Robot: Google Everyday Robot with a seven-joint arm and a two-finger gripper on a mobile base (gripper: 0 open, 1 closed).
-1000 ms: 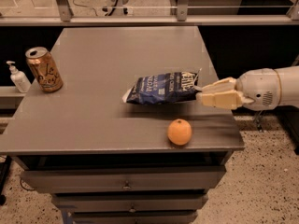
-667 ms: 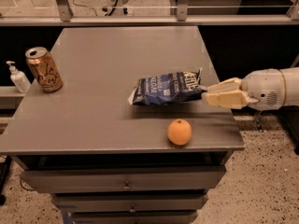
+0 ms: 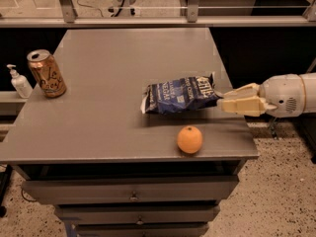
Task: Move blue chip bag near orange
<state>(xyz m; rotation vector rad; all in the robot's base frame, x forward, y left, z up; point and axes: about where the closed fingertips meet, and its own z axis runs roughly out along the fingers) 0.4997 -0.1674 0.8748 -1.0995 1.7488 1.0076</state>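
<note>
The blue chip bag (image 3: pixel 180 95) lies across the right half of the grey table (image 3: pixel 108 58), its right end raised a little. My gripper (image 3: pixel 222 99) reaches in from the right table edge, and its cream fingers (image 3: pixel 242 106) are opening at the bag's right end. The orange (image 3: pixel 189 139) sits near the front edge, just below and in front of the bag, with a small gap between them.
A gold-orange drink can (image 3: pixel 46 74) stands at the table's left side. A small white pump bottle (image 3: pixel 19 82) stands on a ledge left of it. Drawers (image 3: pixel 133 191) are under the table. A glass rail (image 3: pixel 148 19) runs behind.
My gripper has drawn back to the right and the bag has moved right and slightly forward with it. The orange and can have not moved.
</note>
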